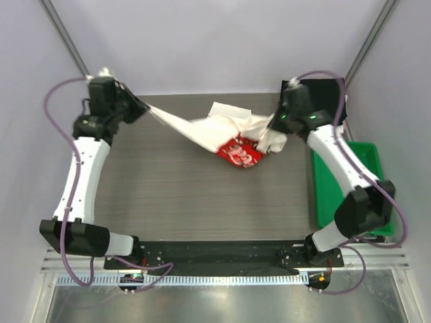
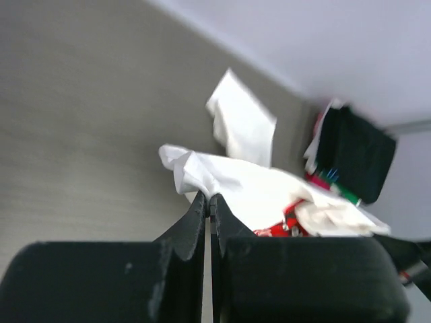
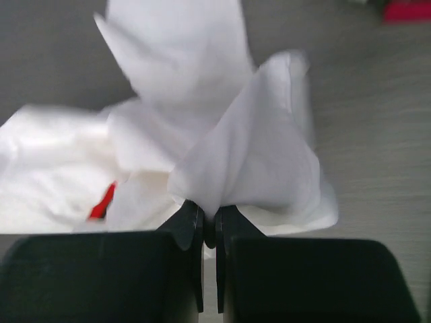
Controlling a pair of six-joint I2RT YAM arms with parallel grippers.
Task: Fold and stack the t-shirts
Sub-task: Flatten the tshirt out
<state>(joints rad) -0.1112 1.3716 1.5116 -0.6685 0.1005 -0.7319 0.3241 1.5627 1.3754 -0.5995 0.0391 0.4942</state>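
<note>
1. One white t-shirt (image 1: 229,134) hangs bunched over the far middle of the worktop (image 1: 168,202). Its red print (image 1: 241,155) is crumpled at the low point of the sag, which seems to touch or nearly touch the surface.
2. Two corners of it are held. The left claw (image 1: 138,104) has its jaws pinched together on a thin edge of the cloth, and a taut white strip runs from there toward the middle.
3. The right claw (image 1: 275,124) is likewise clamped on a peaked fold of white cloth, as the right wrist view shows close up.
4. The hold looks meant to pull the shirt wide between the two arms so it can be laid flat before folding. My judgement is that spreading is only partly done, since most of the cloth is gathered near the right claw in loose folds.
5. A black t-shirt (image 1: 326,91) lies at the far right corner behind the right arm. The left wrist view shows hints of red and green cloth beside it, too blurred to sort out.
6. A green tray (image 1: 367,165) sits along the right edge, partly under the right arm, and could crowd any wider pull to that side.
</note>
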